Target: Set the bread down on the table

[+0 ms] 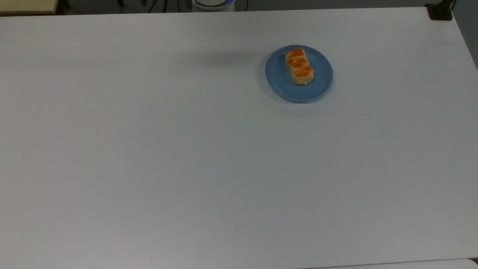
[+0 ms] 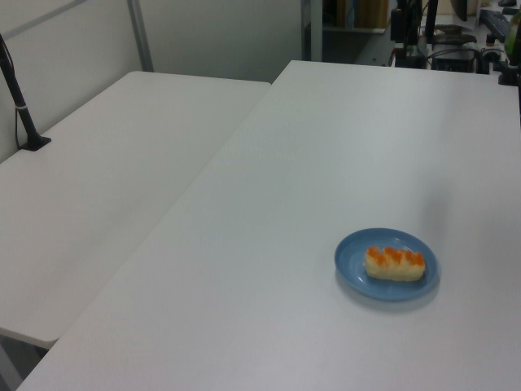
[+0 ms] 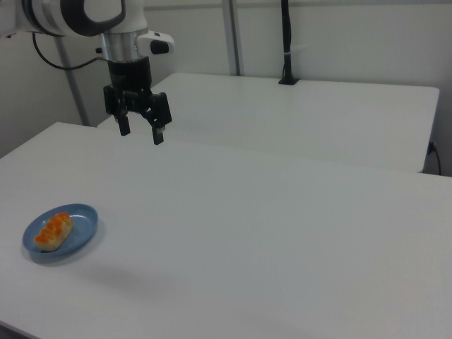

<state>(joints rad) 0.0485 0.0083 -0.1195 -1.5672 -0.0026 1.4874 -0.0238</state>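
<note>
**Bread sits on blue plate as robot gripper hangs apart**

The bread (image 1: 299,66), a small pale-tan loaf w/ three orange-glazed bumps, lies flat on the blue plate (image 1: 278,80), not yet on the bare table (image 1: 186,168). In the top view the loaf sits slightly toward the plate's far rim, its long axis running diagonally. The plate rests on the white tabletop, toward the top view's upper right. In the right view the gripper (image 3: 140,130) hangs in the air well apart from the plate, above and beyond it toward the right view's right, fingers (image 3: 158,128) spread w/ nothing between them, pointing down. A second white table (image 3: 318,120) stands behind the gripper, w/ a black pole (image 3: 286,42) rising from its far edge. A faint shadow (image 1: 227,58) lies on the tabletop beside the plate, on the top view's left.
</note>
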